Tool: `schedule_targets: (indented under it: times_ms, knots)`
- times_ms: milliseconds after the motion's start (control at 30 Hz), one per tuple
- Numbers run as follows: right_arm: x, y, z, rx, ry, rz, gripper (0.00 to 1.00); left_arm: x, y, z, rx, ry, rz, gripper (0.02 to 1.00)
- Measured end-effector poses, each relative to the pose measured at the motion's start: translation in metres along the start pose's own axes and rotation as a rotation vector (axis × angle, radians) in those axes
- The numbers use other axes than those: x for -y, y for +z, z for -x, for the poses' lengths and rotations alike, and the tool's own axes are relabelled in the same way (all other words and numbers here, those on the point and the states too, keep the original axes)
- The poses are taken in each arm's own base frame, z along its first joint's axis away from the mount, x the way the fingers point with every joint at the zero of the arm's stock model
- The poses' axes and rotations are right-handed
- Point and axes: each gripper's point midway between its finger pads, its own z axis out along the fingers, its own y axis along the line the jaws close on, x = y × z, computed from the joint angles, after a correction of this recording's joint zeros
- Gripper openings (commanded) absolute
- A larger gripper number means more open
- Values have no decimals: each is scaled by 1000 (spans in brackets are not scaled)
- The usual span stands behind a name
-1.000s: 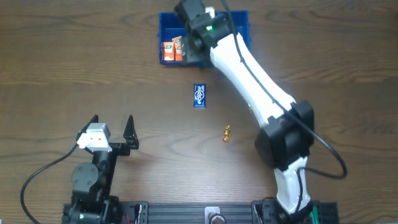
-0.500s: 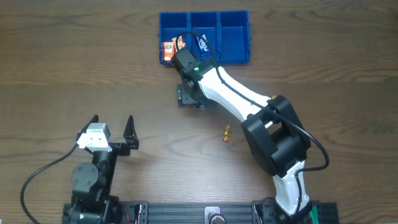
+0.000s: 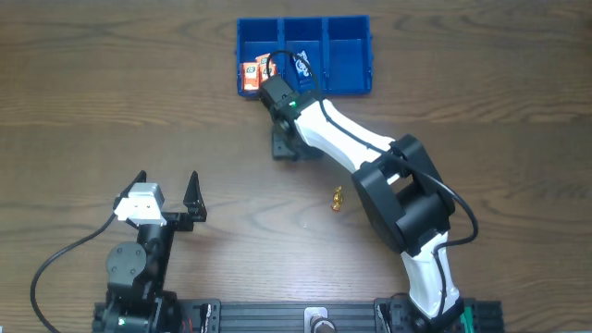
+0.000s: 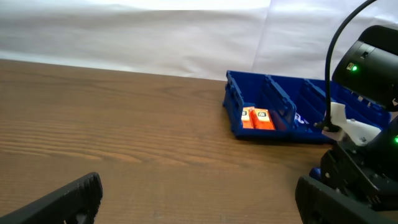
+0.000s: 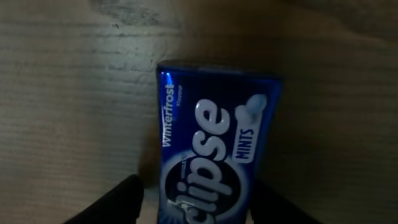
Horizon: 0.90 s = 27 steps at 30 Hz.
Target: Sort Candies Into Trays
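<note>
Top view: the right tool (image 3: pixel 285 143) sits low on the worktop (image 3: pixel 102 111), just below the blue tray (image 3: pixel 361 55). A second ago it hung over the tray and the mint pack (image 5: pixel 214 149) lay bare on the wood; now the tool covers that spot. We note orange candies (image 3: pixel 254 74) in the tray's left compartment and a second mint pack (image 3: pixel 301 65) in the middle one. Nearer the arms a gold candy (image 3: pixel 337 199) lies loose. Parked at the near edge, the left tool (image 3: pixel 166 194) has its fingers apart and holds nothing.

Left wrist view: tray well ahead, the right arm (image 4: pixel 367 162) crouched beside it.

Right wrist view: mint pack flat on the worktop between the fingers (image 5: pixel 121 199), which stand apart, not yet clamped. We judge a grasp comes next, then the middle compartment.
</note>
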Motion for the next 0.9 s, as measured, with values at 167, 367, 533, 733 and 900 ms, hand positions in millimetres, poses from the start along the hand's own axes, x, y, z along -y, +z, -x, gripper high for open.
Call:
schedule_targets:
  times_ms: [167,367,533,733,900]
  knots:
    - [2,0,1,5,13,-9,200,0,0,0,0,0,0,996]
    - [2,0,2,9,14,-13,36,0,0,0,0,0,0,996]
    - [6,-7,-3,7,7,-36,36,0,0,0,0,0,0,998]
    - [0,-148,31,359,1,3,36,0,0,0,0,0,0,996]
    - [2,-265,107,766,46,-3,34,0,0,0,0,0,0,998]
